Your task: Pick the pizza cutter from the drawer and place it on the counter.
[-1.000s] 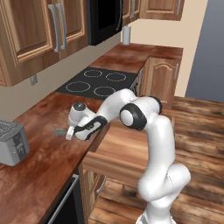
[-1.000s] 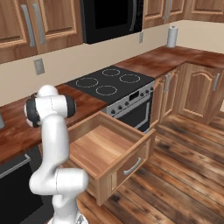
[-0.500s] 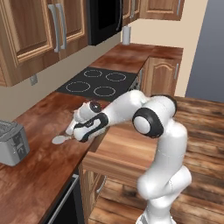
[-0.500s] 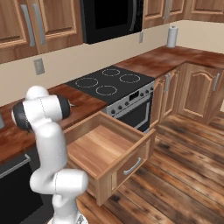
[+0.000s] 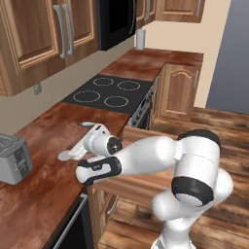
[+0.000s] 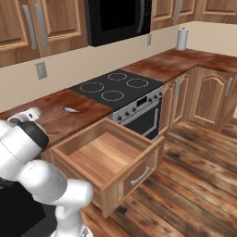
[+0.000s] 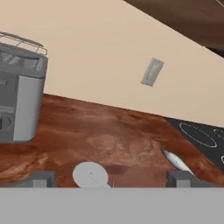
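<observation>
1. Toaster point(image 5: 14, 164): it stands on the worktop point(image 5: 44, 194) to the left of the end effector point(image 7: 109, 178), well apart from it, and plays no part in the job.
2. Pizza cutter point(image 7: 90, 174): its grey disc lies flat on the worktop between the two finger tips of the end effector, which stand wide apart and grip nothing. In the left base view the disc point(image 5: 65, 155) shows just off the hand. The placing looks done.
3. Silver fish-shaped item point(image 7: 175, 160): it lies on the worktop beside the right finger tip, toward the stovetop point(image 5: 109, 92), untouched.
4. Drawer point(image 6: 109, 159): to the right of the end effector and below it, pulled open, nothing in the part of its floor that shows. What is left, as I judge it, is only to draw the arm clear.
5. Against a second ago: the hand has turned but stayed about where it was, and the fingers, then narrower, have spread to let the cutter go.
</observation>
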